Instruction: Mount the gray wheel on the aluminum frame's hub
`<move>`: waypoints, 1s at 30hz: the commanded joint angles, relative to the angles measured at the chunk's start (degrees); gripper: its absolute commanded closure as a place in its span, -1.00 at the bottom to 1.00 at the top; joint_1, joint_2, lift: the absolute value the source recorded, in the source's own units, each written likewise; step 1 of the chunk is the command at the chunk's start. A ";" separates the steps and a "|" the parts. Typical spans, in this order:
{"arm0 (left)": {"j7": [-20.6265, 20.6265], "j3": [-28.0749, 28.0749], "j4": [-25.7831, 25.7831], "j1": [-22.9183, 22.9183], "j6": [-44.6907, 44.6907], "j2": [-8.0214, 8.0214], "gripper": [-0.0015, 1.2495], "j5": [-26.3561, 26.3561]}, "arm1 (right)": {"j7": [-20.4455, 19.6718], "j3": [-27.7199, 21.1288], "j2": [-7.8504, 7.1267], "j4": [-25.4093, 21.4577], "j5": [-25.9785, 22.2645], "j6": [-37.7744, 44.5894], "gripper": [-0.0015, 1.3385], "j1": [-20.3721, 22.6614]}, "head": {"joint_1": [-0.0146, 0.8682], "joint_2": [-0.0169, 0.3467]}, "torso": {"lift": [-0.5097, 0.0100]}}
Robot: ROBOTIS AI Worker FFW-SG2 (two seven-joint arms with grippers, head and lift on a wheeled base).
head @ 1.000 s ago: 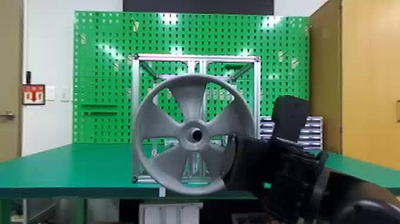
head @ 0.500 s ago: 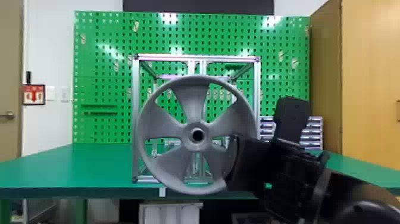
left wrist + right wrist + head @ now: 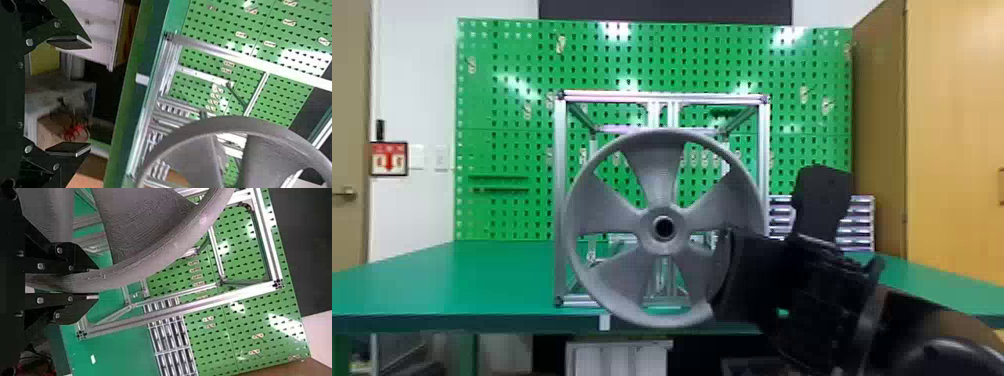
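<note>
In the head view my right gripper (image 3: 727,270) is at the lower right rim of the gray wheel (image 3: 659,170), which hangs upright before the aluminum frame (image 3: 560,200). The wheel hides the frame's hub. In the right wrist view the right gripper (image 3: 92,284) is shut on the rim of the wheel (image 3: 156,260), one finger on each side. The left wrist view has my left gripper (image 3: 69,96) with its fingers wide apart and nothing between them; beyond it are the frame (image 3: 156,82) and part of the wheel (image 3: 242,123).
The frame stands on the green table (image 3: 457,280), near its front edge. Behind it rises a green pegboard (image 3: 507,70). Small drawer units (image 3: 862,220) are at the back right of the table, and a white cabinet (image 3: 617,357) is below the front edge.
Held in my right gripper, the wheel has shifted slightly to the right and a little downward in the head view. The frame has stayed where it was.
</note>
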 commanded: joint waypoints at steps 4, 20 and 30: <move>0.77 0.05 0.08 -2.73 -0.05 0.00 -0.38 10.10 | 0.00 0.53 -0.03 0.59 0.00 -0.32 0.83 -0.09 | -0.98 -0.87 | -0.96; -0.55 -4.35 3.42 -10.12 -6.99 -0.09 -0.31 17.22 | 0.09 1.41 0.06 1.11 0.17 -0.84 0.83 -0.09 | -0.98 -0.87 | -0.96; -1.87 -3.55 3.77 -13.11 -9.19 -0.09 -0.31 12.03 | 0.18 1.76 -0.03 1.20 0.09 -1.20 0.83 0.00 | -0.98 -0.87 | -0.96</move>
